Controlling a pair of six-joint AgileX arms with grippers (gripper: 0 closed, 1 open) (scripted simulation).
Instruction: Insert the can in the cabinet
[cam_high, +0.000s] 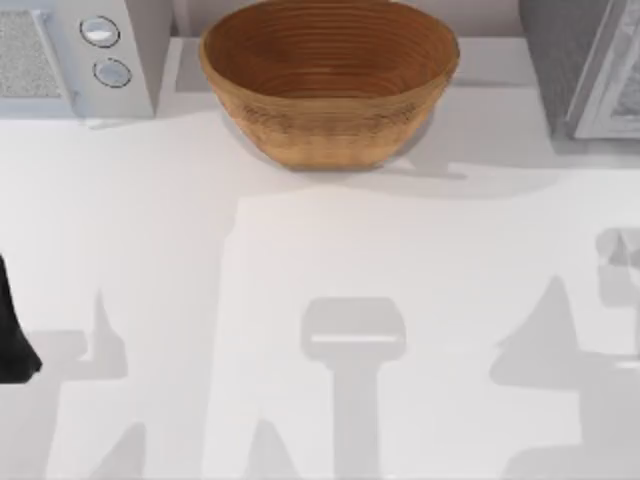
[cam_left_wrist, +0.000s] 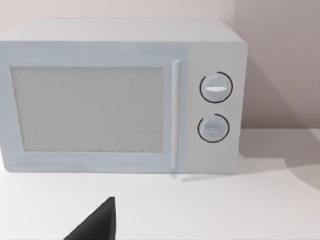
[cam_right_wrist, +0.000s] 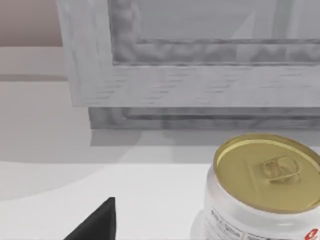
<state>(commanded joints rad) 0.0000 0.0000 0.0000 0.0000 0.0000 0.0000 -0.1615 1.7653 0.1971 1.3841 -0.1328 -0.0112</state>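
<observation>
The can (cam_right_wrist: 260, 192) is white with a gold lid and a pull tab, and it stands upright on the table in front of the cabinet (cam_right_wrist: 200, 85). In the top view the can (cam_high: 618, 262) is out of sight and the grey cabinet (cam_high: 580, 60) is at the back right corner. A dark part of my right gripper (cam_right_wrist: 97, 222) shows in the right wrist view, beside the can and apart from it. My left gripper (cam_high: 12, 335) is at the table's left edge; in its wrist view the left gripper (cam_left_wrist: 97, 222) faces a microwave.
A white microwave (cam_high: 70, 55) with two dials stands at the back left. A large woven basket bowl (cam_high: 328, 75) sits at the back middle. The white table (cam_high: 330, 260) stretches between them and the front edge.
</observation>
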